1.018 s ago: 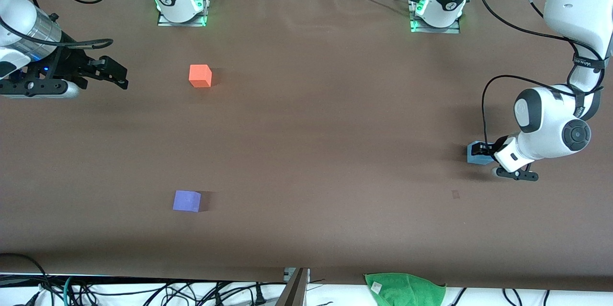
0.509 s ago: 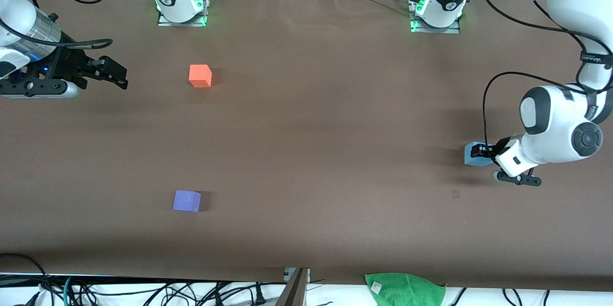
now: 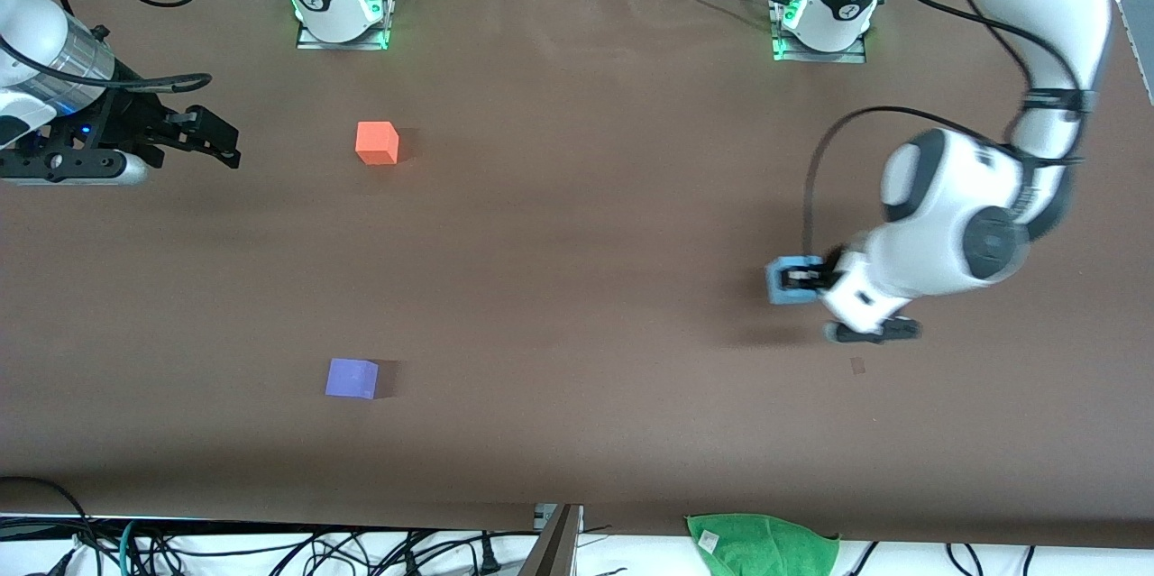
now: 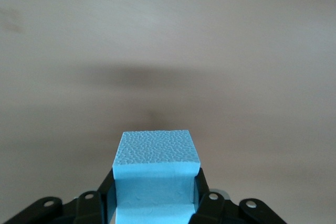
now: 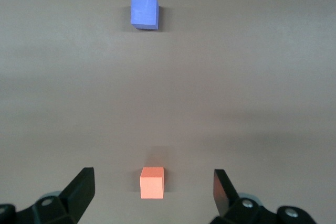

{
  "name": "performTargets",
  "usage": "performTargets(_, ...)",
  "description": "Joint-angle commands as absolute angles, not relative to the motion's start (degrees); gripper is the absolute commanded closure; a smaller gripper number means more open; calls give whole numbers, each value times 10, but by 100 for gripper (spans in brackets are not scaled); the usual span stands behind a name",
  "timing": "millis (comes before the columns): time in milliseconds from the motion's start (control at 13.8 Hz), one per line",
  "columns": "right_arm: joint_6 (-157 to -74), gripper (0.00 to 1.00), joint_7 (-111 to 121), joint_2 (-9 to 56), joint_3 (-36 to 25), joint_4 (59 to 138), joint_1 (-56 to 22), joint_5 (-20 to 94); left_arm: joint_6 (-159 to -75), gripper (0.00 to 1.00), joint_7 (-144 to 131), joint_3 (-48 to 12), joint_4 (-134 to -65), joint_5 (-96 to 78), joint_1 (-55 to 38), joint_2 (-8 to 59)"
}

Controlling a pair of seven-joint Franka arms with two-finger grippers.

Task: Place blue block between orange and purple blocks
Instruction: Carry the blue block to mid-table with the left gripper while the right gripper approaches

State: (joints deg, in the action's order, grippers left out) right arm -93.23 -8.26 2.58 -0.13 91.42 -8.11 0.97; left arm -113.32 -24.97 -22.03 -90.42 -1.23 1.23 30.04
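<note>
- The surface is a wide brown matte table cover [image 3: 577,242], flat, with soft creases near the arm bases.
- Along the edge nearest to the front camera there is a white strip with many black cables [image 3: 270,549] and a crumpled green cloth [image 3: 762,544].
- I see no container on the table; only three small cubes are there.
- My left gripper [image 3: 805,280] is over the table toward the left arm's end; its fingers are pressed onto the small light sky-blue matte cube [image 3: 783,281], one on each side.
- In my left wrist view this blue cube [image 4: 156,182] sits between the two black fingers [image 4: 206,203], and a dark shadow lies on the cover under it, so the cube is lifted off the table.
- My right gripper [image 3: 212,139] waits over the right arm's end of the table, its fingers spread wide with nothing between them.
- The small bright orange-coral matte cube [image 3: 377,143] stands near the right arm's base; in my right wrist view it [image 5: 152,182] shows between my open fingers [image 5: 81,188], lower on the table.
- The small violet-purple matte cube [image 3: 352,379] stands nearer to the front camera than the orange one, well apart from it; it shows in my right wrist view too [image 5: 144,13].
- Between these two cubes the cover is bare, and the wide middle of the table separates them from the blue cube.
</note>
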Motion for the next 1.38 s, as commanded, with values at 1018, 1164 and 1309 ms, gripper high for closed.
performTargets(1018, -929, 0, -68, 143, 0, 909, -77, 20, -1241, 28, -533, -91, -661, 67, -378, 523)
performTargets(1164, -929, 0, -69, 143, 0, 908, -78, 19, -1241, 27, -533, -91, -659, 66, -380, 529)
performTargets(1309, -929, 0, -69, 143, 0, 908, -77, 20, -1240, 19, -534, -91, -649, 65, -381, 534)
